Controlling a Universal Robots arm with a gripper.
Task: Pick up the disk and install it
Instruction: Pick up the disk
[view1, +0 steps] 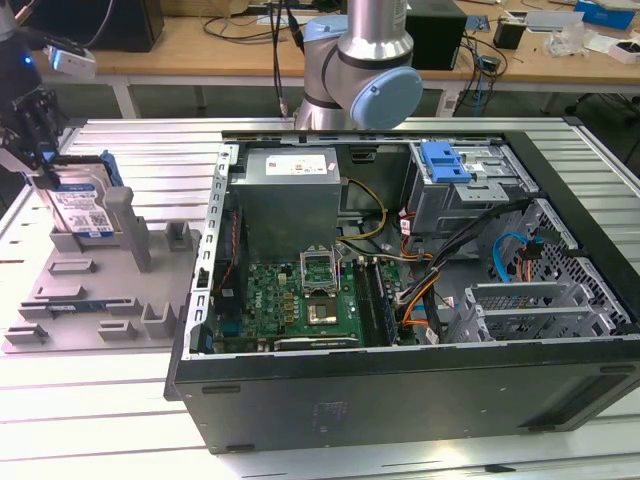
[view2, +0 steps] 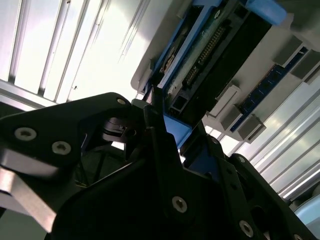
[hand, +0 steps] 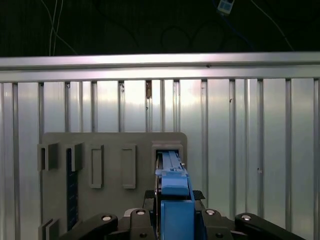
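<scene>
We see a slatted metal worktop (view1: 110, 420) carrying everything, and most of it is taken up by an open black computer case (view1: 400, 400) lying on its side. Inside the case we make out a grey power-supply box (view1: 290, 195), a green motherboard (view1: 300, 300) and a metal drive cage (view1: 470, 190) topped by a blue latch (view1: 445, 162). The arm (view1: 365, 70) rises behind the case, near the far edge of the worktop.

At the exterior view's left, well apart from the drive cage, a grey holder tray (view1: 70, 300) with several slots and posts lies flat on the worktop. The disk (view1: 78, 208) stands upright on its edge in a slot at the far end of this tray, its white-and-blue label facing the exterior camera and its blue carrier framing it.

The hand (view1: 45, 172) hangs directly over the disk. In both wrist views we find the carrier's blue upper edge between the black fingers (view2: 157, 130), which sit narrowed right against it on either side, so the hand has hold of the disk (hand: 172, 200). The disk is seated in its slot in the tray (hand: 110, 145).
</scene>
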